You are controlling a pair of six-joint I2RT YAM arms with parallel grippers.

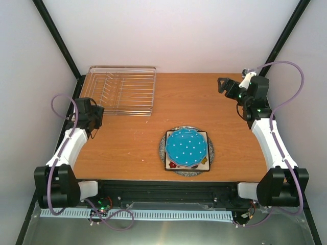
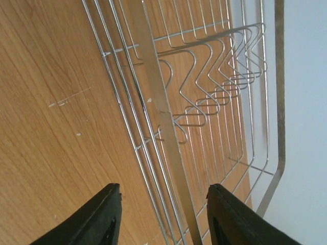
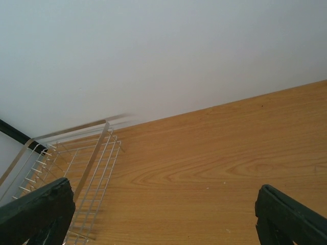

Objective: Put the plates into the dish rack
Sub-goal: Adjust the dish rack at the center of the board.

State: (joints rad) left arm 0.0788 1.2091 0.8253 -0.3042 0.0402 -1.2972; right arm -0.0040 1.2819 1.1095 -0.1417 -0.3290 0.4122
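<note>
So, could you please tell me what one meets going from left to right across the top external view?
Left fingers → dish rack → plates → right fingers.

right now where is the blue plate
Top view: the blue plate tops the stack at the near middle of the table, slightly right, on a square plate over a grey plate; the rack is far left, apart.
</note>
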